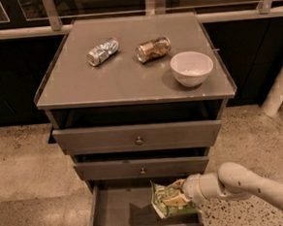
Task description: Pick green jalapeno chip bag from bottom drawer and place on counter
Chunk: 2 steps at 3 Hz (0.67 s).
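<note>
The green jalapeno chip bag (pixel 163 204) is held up over the right part of the open bottom drawer (pixel 114 209), its top end raised. My gripper (pixel 177 194) reaches in from the right on a white arm, and its fingers are closed on the bag's upper right edge. The counter (pixel 129 79) is the grey top of the cabinet, above the two shallower drawers.
On the counter lie a crushed silver can (pixel 102 51) at the back left, a brownish-gold can (pixel 153 49) at the back middle, and a white bowl (pixel 192 68) at the right. A white post (pixel 278 88) stands on the floor to the right.
</note>
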Available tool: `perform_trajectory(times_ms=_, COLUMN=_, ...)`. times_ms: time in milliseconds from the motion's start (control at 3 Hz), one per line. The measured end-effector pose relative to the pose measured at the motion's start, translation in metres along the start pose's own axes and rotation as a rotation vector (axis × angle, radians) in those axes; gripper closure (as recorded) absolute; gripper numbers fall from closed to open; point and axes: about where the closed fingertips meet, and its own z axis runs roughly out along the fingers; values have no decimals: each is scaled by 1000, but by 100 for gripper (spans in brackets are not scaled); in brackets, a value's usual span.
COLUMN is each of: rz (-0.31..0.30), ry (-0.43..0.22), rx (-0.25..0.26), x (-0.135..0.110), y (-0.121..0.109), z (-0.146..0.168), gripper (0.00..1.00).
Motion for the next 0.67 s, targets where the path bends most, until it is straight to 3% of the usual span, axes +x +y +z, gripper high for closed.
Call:
perform_trajectory(times_ms=333, rz=-82, ry=34, rx=10, x=-51, y=50, z=-32, gripper=100)
perform_trajectory(times_ms=667, rz=-200, ry=45, rx=66, x=-110, y=84, z=-76, gripper=100)
